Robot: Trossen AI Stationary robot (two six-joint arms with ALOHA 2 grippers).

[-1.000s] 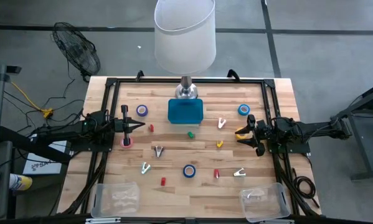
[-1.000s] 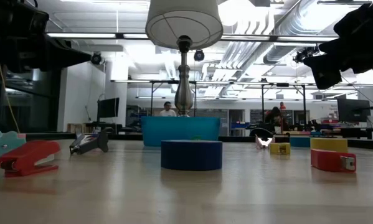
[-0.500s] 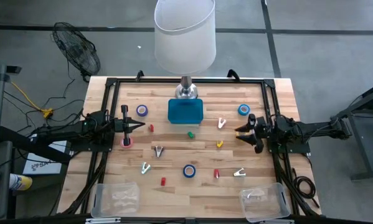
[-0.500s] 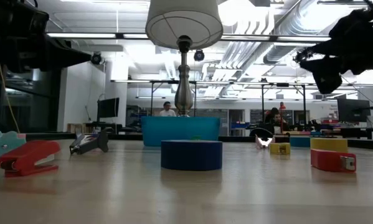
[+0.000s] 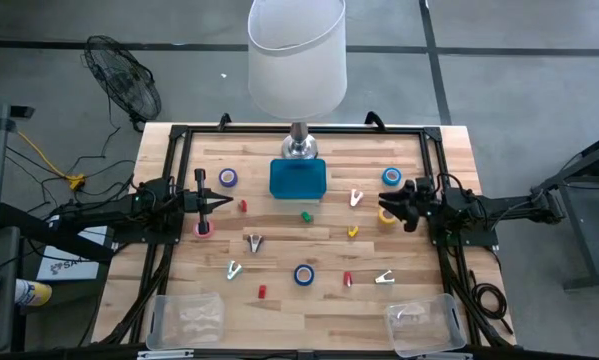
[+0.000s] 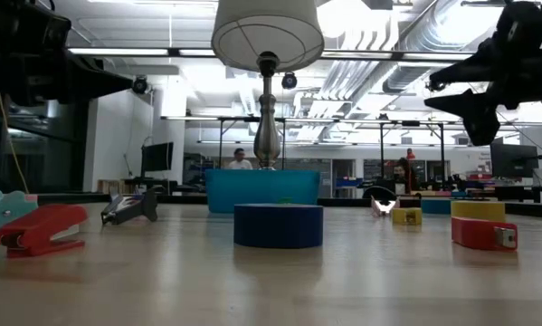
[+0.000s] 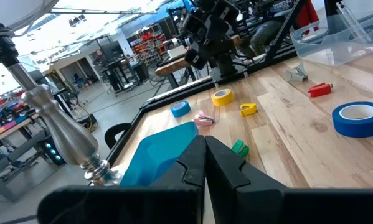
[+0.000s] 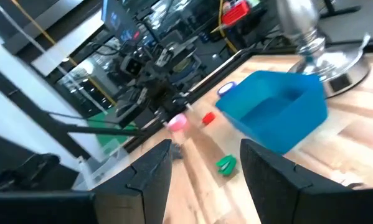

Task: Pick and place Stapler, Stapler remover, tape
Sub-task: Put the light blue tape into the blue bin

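Tape rolls lie flat on the wooden table (image 5: 319, 320): purple (image 5: 228, 178), blue (image 5: 392, 177), yellow (image 5: 386, 214), pink (image 5: 203, 228) and blue (image 5: 304, 274). Small staplers lie among them, red (image 5: 347, 279), green (image 5: 306, 214) and yellow (image 5: 352, 231). Staple removers (image 5: 356, 198) (image 5: 254, 241) lie there too. My left gripper (image 5: 224, 203) hovers shut at the table's left edge, above the pink roll. My right gripper (image 5: 403, 206) hovers open at the right edge, beside the yellow roll, holding nothing. Both point level.
A blue bin (image 5: 298, 178) stands at the middle far side in front of a lamp (image 5: 297, 60). Two clear containers (image 5: 187, 318) (image 5: 424, 322) sit at the near corners. A black frame (image 5: 179, 135) runs around the table's edge.
My right gripper has rolled about its own axis and swung a little at the wrist, staying open and in place at the table's right edge. The yellow tape roll below it shows more now. Nothing on the table has moved.
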